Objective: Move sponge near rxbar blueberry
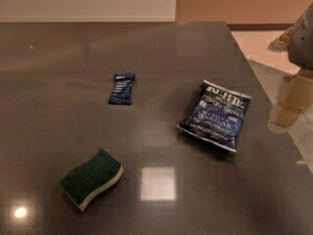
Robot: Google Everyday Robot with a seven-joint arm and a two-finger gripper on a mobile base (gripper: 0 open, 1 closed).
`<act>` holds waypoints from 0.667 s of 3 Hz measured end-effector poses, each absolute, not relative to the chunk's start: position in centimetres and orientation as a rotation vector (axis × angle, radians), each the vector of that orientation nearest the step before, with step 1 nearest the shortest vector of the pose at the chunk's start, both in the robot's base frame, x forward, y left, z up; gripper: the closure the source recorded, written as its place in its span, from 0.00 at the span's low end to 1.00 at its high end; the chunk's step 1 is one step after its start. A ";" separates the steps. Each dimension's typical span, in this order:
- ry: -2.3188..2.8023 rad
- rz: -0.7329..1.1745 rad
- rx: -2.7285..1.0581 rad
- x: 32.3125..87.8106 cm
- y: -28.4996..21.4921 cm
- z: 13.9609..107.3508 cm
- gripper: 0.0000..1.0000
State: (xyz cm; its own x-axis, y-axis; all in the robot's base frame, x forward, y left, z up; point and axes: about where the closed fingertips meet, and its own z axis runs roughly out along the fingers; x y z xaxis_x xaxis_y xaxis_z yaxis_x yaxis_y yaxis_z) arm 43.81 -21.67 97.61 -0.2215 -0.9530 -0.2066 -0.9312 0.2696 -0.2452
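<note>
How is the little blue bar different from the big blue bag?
The bar is small, narrow and dark navy; the bag is much bigger, crinkly, with bold white lettering. The bar lies left; the bag lies right, nearer the hand at the picture's right edge. Both lie flat.

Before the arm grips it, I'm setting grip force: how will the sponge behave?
The sponge will probably compress: cream foam shows under its green top. Likely light. Lying flat, it should not roll, but may slide on the glossy table. The gripper hangs at the right edge, far from it.
</note>
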 end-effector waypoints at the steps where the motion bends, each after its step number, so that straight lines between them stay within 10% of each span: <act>1: 2.232 -0.098 -1.725 43.8 -21.7 97.6 0.00; 2: 2.167 -0.062 -1.793 44.1 -19.7 98.2 0.00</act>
State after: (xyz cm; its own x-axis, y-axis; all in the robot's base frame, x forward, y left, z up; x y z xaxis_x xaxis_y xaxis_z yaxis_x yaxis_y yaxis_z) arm 44.11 -19.72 98.18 -0.1557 -0.9627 -0.2213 -0.9486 0.2082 -0.2385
